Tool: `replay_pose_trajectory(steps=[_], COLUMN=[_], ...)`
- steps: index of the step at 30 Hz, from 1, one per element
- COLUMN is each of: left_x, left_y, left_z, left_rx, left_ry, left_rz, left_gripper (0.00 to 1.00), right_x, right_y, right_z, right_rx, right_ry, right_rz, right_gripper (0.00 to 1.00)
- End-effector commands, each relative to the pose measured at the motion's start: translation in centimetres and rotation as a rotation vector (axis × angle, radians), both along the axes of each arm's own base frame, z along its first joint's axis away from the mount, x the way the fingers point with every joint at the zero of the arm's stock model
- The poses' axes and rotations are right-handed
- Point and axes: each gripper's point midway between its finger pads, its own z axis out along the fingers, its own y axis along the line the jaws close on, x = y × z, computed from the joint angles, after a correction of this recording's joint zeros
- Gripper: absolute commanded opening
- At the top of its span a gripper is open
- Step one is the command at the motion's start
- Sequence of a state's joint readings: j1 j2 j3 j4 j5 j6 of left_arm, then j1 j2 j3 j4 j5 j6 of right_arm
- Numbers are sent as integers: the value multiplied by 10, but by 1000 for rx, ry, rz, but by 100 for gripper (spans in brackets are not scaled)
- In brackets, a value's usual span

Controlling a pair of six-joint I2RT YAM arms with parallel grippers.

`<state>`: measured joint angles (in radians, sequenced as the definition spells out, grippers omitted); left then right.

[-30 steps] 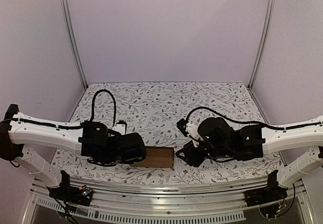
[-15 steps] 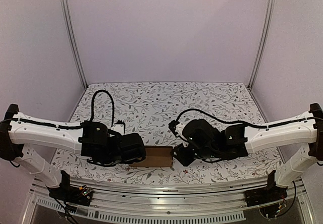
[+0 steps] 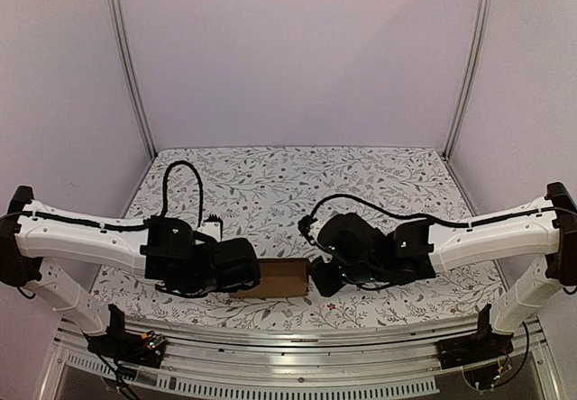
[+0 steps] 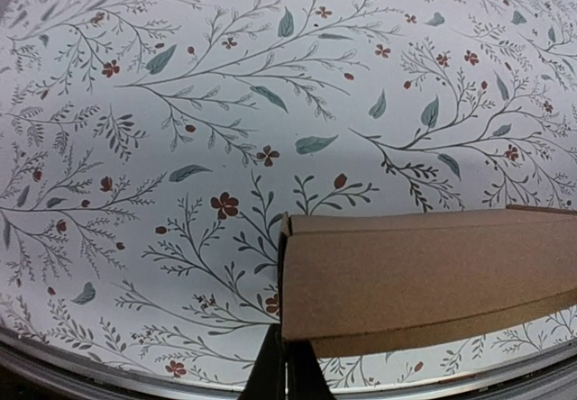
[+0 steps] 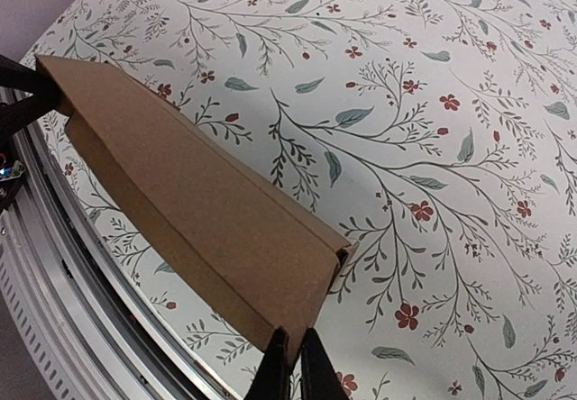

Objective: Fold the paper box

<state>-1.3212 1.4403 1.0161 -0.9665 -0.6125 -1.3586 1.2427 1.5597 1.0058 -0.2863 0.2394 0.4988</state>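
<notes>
Top external showed the paper box (image 3: 281, 279) low over the worktop (image 3: 270, 184), left hand (image 4: 287, 368) and right hand (image 5: 293, 362) each clamped on one end.

We take this for a lab robot cell — pale, bare walls (image 3: 297, 58) framed by aluminium posts (image 3: 127, 58); a table (image 3: 270, 184) under floral covering; a slotted metal rail (image 3: 270, 339) along its near edge.
</notes>
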Motion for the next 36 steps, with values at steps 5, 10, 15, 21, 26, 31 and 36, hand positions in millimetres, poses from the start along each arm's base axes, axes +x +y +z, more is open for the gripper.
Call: replay_pose_trajectory(steps=[5,10,15,21,26,31,36], left_x=[-4,-4,-4,-5,-5,-6,-6], left_y=[-1,-3,-4,-5,-5,-5,-5], left_z=[-4,-6,-9,-12,-14,-16,-16], left_rx=[8,13,20,17,15,13,7], left_ry=[-2,0,5,9,11,13,13], left_rz=[-16,-26,-34,-39,-41,-42,-45], left_gripper=[0,0,0,0,0,0,0], right_x=[1,0,-1,-1,-1,0,2], right_y=[4,9,18,24,28,30,34], right_z=[8,14,19,19,15,13,13], right_rx=[-1,28,58,91,100,109,122], right_ry=[1,19,48,95,129,147,162], right_rz=[-14,-18,-27,-69,-95,-120,-141], right_gripper=[0,0,0,0,0,0,0])
